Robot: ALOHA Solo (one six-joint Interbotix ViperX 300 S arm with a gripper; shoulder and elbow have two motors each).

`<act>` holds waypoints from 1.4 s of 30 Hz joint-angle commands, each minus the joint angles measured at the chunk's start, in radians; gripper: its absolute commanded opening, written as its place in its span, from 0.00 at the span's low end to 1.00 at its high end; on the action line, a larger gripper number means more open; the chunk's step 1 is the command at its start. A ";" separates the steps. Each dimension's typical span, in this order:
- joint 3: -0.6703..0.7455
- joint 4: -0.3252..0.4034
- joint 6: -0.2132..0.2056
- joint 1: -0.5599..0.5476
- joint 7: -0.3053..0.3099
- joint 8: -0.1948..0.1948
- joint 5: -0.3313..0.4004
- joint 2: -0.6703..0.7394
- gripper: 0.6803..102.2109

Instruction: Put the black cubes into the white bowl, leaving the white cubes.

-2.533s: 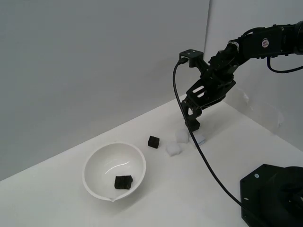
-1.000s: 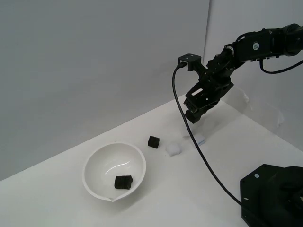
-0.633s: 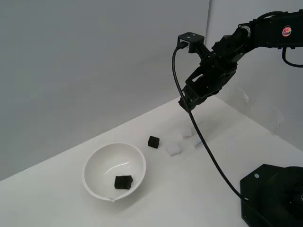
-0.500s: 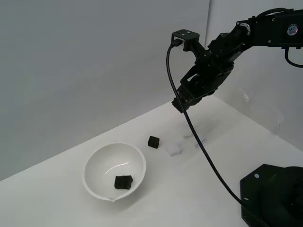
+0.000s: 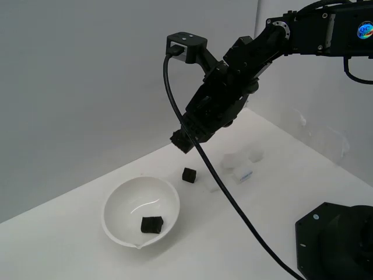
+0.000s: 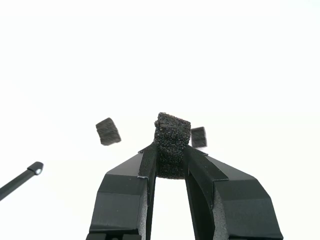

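Surroundings: a black cable (image 5: 201, 153) hangs from the arm's camera bracket and crosses in front of the white cubes toward the black base block (image 5: 335, 242) at 4 o'clock of the exterior view.
Worktop: plain white worktop (image 5: 76, 256), grey wall behind.
Bowl: round glossy white bowl (image 5: 119, 201) at 8 o'clock of the scene, its pouring lip toward the camera.
Black cubes: three small matte black foam cubes; one in the bowl (image 5: 152, 224), one on the worktop (image 5: 189, 175) at 1 o'clock of the bowl, one in the fingers (image 6: 171, 144).
White cubes: pale blurred white cubes (image 5: 245, 164) at 3 o'clock of the loose black cube; count cannot be told.
Fingers: black fingers (image 6: 171, 162) closed narrow, pinching the third black cube, held in the air above the loose cube (image 5: 182, 140).
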 commanded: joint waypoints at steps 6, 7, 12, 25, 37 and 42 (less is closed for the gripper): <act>-0.020 -0.034 -0.077 -0.103 -0.035 0.002 -0.041 -0.025 0.02; -0.026 -0.035 -0.087 -0.117 -0.043 0.002 -0.041 -0.031 0.02; -0.057 -0.038 -0.115 -0.176 -0.080 0.002 -0.046 -0.063 0.02; -0.095 -0.043 -0.209 -0.222 -0.163 0.006 -0.052 -0.101 0.69; -0.104 -0.043 -0.219 -0.229 -0.163 0.008 -0.049 -0.112 0.84; -0.100 -0.037 -0.212 -0.209 -0.161 0.020 -0.043 -0.107 0.84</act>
